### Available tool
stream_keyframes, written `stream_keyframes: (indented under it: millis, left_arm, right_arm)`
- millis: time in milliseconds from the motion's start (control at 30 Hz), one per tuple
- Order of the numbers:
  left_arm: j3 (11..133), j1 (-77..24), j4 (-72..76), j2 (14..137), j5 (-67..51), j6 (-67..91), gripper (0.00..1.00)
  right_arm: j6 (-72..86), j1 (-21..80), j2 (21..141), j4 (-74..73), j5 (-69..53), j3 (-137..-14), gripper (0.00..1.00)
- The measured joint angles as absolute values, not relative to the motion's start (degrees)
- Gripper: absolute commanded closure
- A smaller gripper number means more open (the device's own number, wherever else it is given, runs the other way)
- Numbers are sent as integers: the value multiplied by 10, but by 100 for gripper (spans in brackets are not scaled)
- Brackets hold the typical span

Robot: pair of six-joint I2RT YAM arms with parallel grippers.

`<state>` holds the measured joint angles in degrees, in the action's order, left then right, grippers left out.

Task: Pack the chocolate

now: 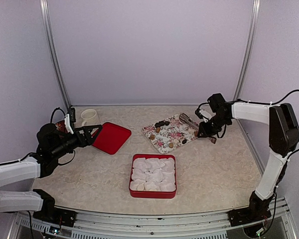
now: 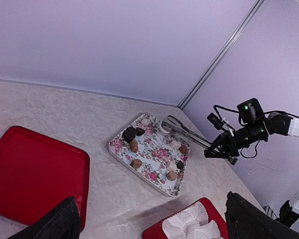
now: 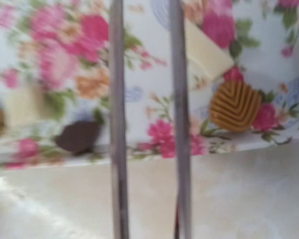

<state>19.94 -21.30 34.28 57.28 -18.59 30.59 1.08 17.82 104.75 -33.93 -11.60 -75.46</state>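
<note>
The chocolate (image 1: 163,123) lies as several small dark, tan and pale pieces on a floral tray (image 1: 164,135) at the back middle. My right gripper (image 1: 205,130) sits at the tray's right corner, shut on the handle end of metal tongs (image 1: 188,121) that reach over the tray. In the right wrist view the tongs' two arms (image 3: 116,124) run upward, slightly apart, between a dark piece (image 3: 78,137) and a ridged tan piece (image 3: 235,105); my own fingers are hidden there. My left gripper (image 1: 92,133) hovers open and holds nothing, beside the red lid (image 1: 112,138).
A red box (image 1: 131,174) full of white crinkled paper cups stands at the front middle. A cream mug (image 1: 89,117) is at the back left behind the lid. Walls and metal posts close in the back and both sides.
</note>
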Motion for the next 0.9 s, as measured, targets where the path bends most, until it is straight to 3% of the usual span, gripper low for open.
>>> stream_keyframes:
  millis: [600,900]
  left_arm:
    - [199,-213,342,548,-191,306,1]
    - [199,-213,338,544,-192,307,1]
  right_arm:
    - [6,189,891,-411,-171,-693,78]
    - [36,306,794,-479,-204,-659,79]
